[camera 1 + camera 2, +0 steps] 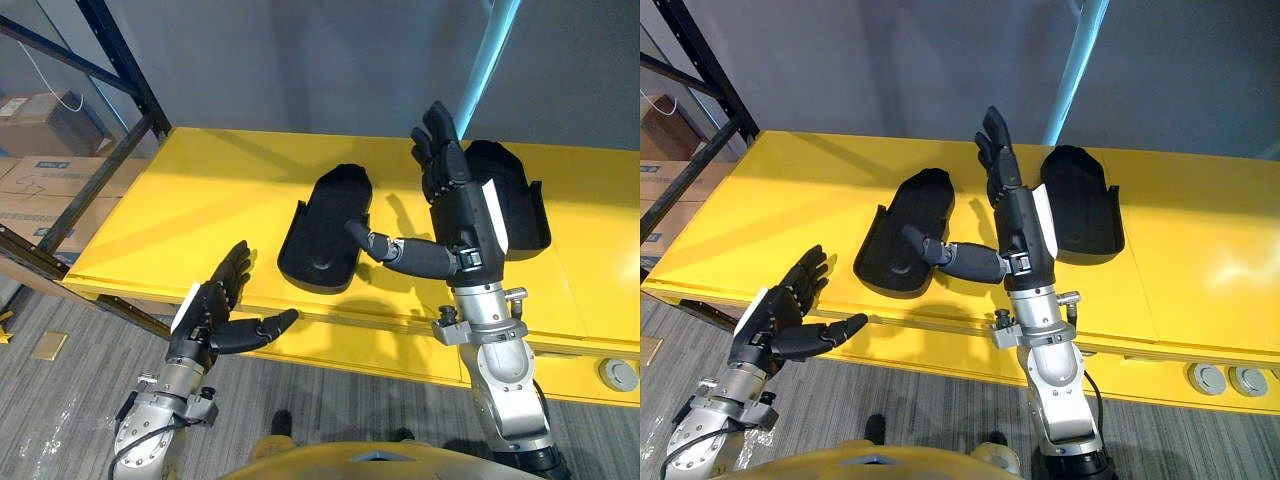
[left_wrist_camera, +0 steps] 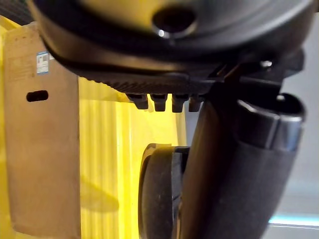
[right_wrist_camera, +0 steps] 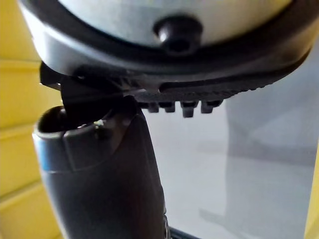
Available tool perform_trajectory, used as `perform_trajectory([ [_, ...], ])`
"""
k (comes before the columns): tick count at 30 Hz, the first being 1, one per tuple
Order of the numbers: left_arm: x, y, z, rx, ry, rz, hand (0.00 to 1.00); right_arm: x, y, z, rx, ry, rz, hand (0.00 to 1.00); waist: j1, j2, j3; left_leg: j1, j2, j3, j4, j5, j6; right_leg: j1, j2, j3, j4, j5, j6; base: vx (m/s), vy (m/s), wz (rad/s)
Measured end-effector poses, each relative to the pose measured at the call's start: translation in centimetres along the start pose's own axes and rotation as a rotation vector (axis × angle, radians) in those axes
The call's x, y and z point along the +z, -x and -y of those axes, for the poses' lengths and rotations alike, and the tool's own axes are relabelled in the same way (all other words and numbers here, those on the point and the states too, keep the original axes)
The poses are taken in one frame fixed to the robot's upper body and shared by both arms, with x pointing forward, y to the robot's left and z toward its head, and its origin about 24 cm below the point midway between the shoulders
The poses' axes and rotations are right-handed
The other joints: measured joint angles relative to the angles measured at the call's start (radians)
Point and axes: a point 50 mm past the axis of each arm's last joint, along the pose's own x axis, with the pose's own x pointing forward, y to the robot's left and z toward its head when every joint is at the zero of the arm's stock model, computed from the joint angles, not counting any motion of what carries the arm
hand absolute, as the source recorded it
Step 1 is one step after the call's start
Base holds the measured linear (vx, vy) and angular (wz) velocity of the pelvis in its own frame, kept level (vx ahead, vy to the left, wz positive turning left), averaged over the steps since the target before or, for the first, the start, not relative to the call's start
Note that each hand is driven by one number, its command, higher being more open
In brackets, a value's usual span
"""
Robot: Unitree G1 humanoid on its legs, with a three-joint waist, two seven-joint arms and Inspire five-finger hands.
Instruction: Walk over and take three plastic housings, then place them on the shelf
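Two black plastic housings lie hollow side up on the yellow table (image 1: pixel 200 190), well inside its near edge and within reach; the left housing (image 1: pixel 325 235) lies aslant, the right housing (image 1: pixel 515 205) lies partly hidden behind the right forearm; a third is not to be made out. Neither hand holds anything, so the picking up has not yet begun, as I judge it.

The right hand (image 1: pixel 455 200) hangs over the table between the two housings, palm turned inward, fingers (image 1: pixel 435 135) straight and together, pointing away from the robot; its thumb is spread wide toward the left housing and overlaps that housing's rim in the head views, though whether it touches cannot be told. This looks like a pose for closing on one housing's edge.

The left hand (image 1: pixel 210 310) hovers at the table's near left corner, palm turned inward, fingers relaxed and open, thumb pointing toward the left housing, apart from it; probably waiting to support or take it.

To the left of the table stands a dark metal rack (image 1: pixel 120 60), likely the shelf meant.
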Motion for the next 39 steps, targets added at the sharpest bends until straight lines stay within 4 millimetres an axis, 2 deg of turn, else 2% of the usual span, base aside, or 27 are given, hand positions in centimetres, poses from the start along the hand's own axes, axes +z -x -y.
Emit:
perform_trajectory([
  [6, 0.0, 0.0, -0.3, -0.020, -0.065, -0.022, 1.00, 0.4, 0.1, 1.7, -0.155, 0.038, 0.035, 1.00, -0.001, 0.008, -0.003, 0.000, 0.000, 0.004, 0.000, 0.001, 0.001, -0.004, 0.000, 0.005, 0.001, 0.001, 0.001, 0.00, 0.000, 0.00],
  [13, -0.4, -0.7, -0.8, 0.120, -0.091, -0.013, 1.00, 0.8, 0.3, 3.7, -0.287, 0.088, 0.057, 1.00, -0.005, 0.027, -0.006, 0.002, 0.002, 0.014, 0.001, 0.001, 0.001, -0.009, 0.002, 0.016, 0.002, 0.003, 0.003, 0.00, -0.002, -0.03],
  [17, -0.2, -1.3, -1.1, 0.182, -0.142, 0.020, 1.00, 0.9, 0.3, 3.8, -0.292, 0.088, 0.066, 1.00, -0.005, 0.031, -0.003, 0.004, 0.003, 0.025, 0.001, 0.001, 0.001, -0.016, 0.004, 0.028, 0.002, 0.004, 0.004, -0.01, -0.007, -0.08],
  [26, 1.6, -2.6, -1.3, 0.319, -0.321, 0.148, 1.00, 0.9, 0.4, 3.5, -0.315, 0.056, 0.078, 1.00, -0.010, 0.023, 0.016, 0.007, 0.005, 0.048, 0.001, 0.000, 0.000, -0.034, 0.005, 0.054, 0.014, 0.005, 0.005, -0.01, -0.007, -0.07],
  [33, -0.5, -3.4, 0.0, 0.266, -0.356, 0.074, 1.00, 0.8, 0.3, 3.2, -0.310, 0.039, 0.077, 1.00, -0.029, 0.019, 0.021, 0.017, 0.006, 0.071, 0.001, -0.004, -0.002, -0.041, 0.006, 0.077, 0.017, 0.006, 0.007, -0.01, -0.003, -0.09],
  [39, -0.4, -3.9, 0.6, 0.227, -0.374, 0.076, 1.00, 0.8, 0.4, 3.3, -0.313, 0.035, 0.078, 1.00, -0.034, 0.021, 0.023, 0.021, 0.006, 0.082, 0.001, -0.008, -0.002, -0.043, 0.007, 0.087, 0.017, 0.007, 0.008, 0.00, 0.000, -0.05],
])
